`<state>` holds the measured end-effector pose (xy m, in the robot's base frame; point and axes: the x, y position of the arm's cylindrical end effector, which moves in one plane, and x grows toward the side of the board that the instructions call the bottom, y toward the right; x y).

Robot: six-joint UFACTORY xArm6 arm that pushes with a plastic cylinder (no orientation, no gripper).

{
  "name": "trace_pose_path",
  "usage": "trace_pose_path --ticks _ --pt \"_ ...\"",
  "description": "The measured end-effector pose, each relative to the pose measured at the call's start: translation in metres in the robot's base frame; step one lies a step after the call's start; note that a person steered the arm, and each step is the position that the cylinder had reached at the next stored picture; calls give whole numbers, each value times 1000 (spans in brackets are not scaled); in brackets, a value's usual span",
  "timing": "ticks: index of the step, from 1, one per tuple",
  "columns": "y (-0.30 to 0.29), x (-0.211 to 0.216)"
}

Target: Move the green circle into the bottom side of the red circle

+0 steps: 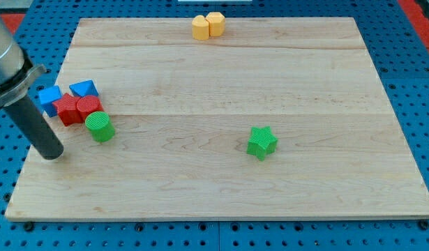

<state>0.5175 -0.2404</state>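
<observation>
Looks like a robotics lab / test bench, not a home or shop. Evidence: a pale wooden board w/ visible plank seams sits on a blue perforated mat, grid of small holes all over, typical fixture surface. Far right corner, a bit of red flooring or mat. At left, a grey metal robot arm housing w/ dark rod attached. No furniture, no household clutter.
</observation>
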Motion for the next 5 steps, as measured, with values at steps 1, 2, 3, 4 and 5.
trace_pose_path --ticks 1,2,3,4,5 --pt "75 2" --pt "112 -25" --pt "108 -37" --pt "77 -37" --pt "68 -37"
